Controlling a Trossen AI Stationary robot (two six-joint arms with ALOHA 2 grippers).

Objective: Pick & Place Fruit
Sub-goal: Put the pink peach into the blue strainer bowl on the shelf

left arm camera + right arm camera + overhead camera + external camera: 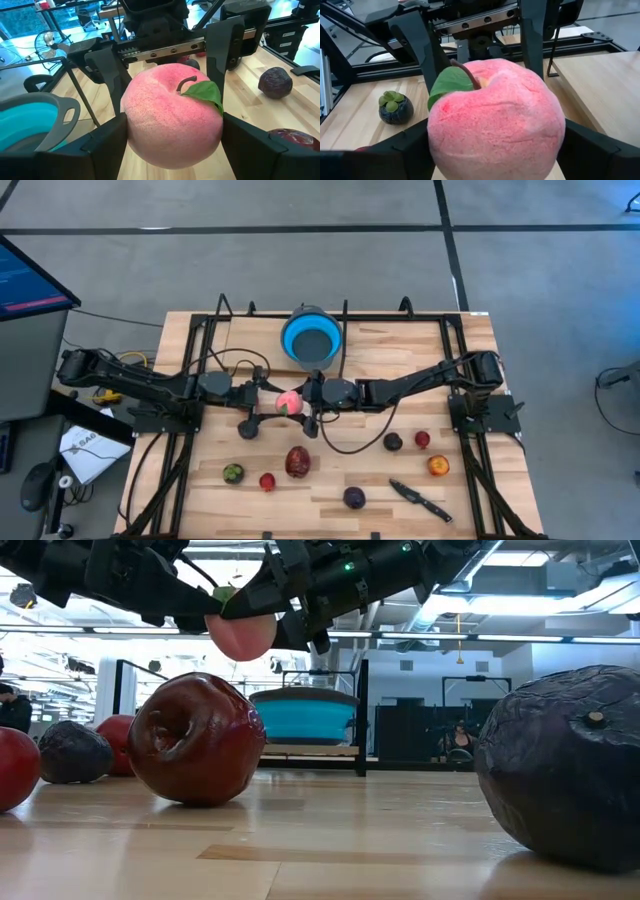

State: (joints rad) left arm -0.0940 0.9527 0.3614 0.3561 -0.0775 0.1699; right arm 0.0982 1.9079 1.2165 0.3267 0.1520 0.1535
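I've got both grippers, left (270,404) and right (306,404), clamped on the pink peach (289,403) mid-table, lifted above the wood, just in front of the blue bowl (312,338).

Peach (289,402) between both arms, above table (470,500), before bowl (312,337).

The pale wooden plank table (400,345) stands on a grey concrete floor (300,260) with dark lines across it. A dark computer screen (25,280) glows at one side. Long bright ceiling lights (560,605) shine far behind. A person (14,708) sits at the room's edge.
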